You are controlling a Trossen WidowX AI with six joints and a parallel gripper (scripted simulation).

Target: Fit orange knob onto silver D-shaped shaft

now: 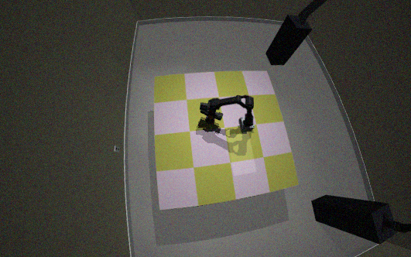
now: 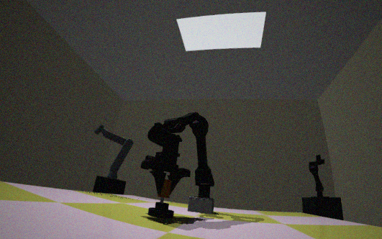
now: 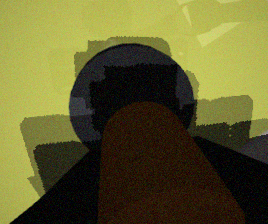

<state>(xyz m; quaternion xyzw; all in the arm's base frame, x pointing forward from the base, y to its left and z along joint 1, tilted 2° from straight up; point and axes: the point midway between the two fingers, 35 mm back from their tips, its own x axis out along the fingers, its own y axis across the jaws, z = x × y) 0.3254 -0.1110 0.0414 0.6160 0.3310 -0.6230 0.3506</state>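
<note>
Jaws pinch the orange knob [image 2: 166,188] [image 3: 144,165] from two sides, pointing down. The silver shaft [image 2: 162,199] is just under the knob, standing up from the round pedestal [image 2: 161,212] [image 3: 82,120], away from the edges of the checkered counter [image 1: 174,187] [image 2: 97,213]. So the next move is likely straight down. I can't see the flat sides; a small turn may be needed first.

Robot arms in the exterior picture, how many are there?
3: a big arm in the middle, a bluish-grey arm at left, and a small arm at right.
</note>
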